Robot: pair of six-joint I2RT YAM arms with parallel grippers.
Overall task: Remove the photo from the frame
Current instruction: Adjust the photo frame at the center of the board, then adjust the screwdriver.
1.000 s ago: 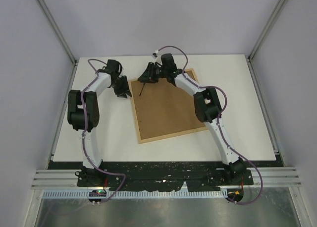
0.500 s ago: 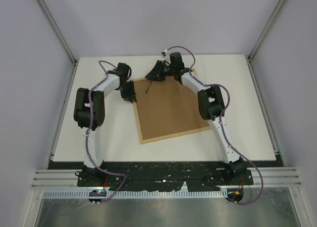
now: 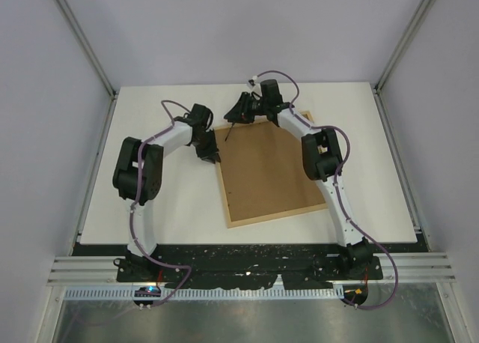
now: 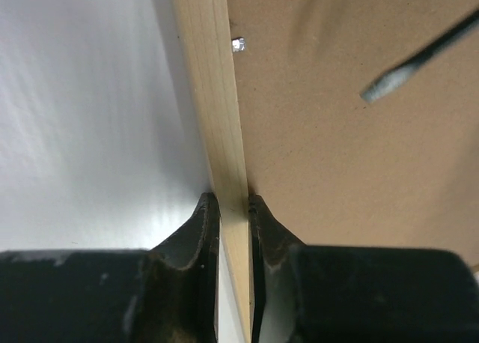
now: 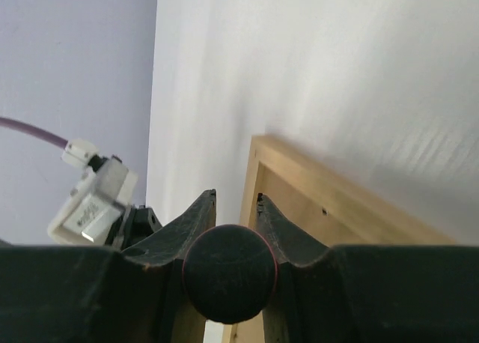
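The frame (image 4: 217, 96) is pinched by its pale wood rail in the left gripper (image 4: 228, 207), which is narrowed with one finger outside the rail and one on the board side. I judge this is to keep the frame from sliding. The right gripper (image 5: 236, 202) clamps the round handle of a screwdriver (image 5: 230, 274). Its tip hangs just above the brown backing board (image 4: 337, 171), not far from a small metal tab (image 4: 239, 43) that probably has to be levered aside first. The frame lies back-up on the table (image 3: 374, 148), so the photo is hidden, presumably beneath the board.
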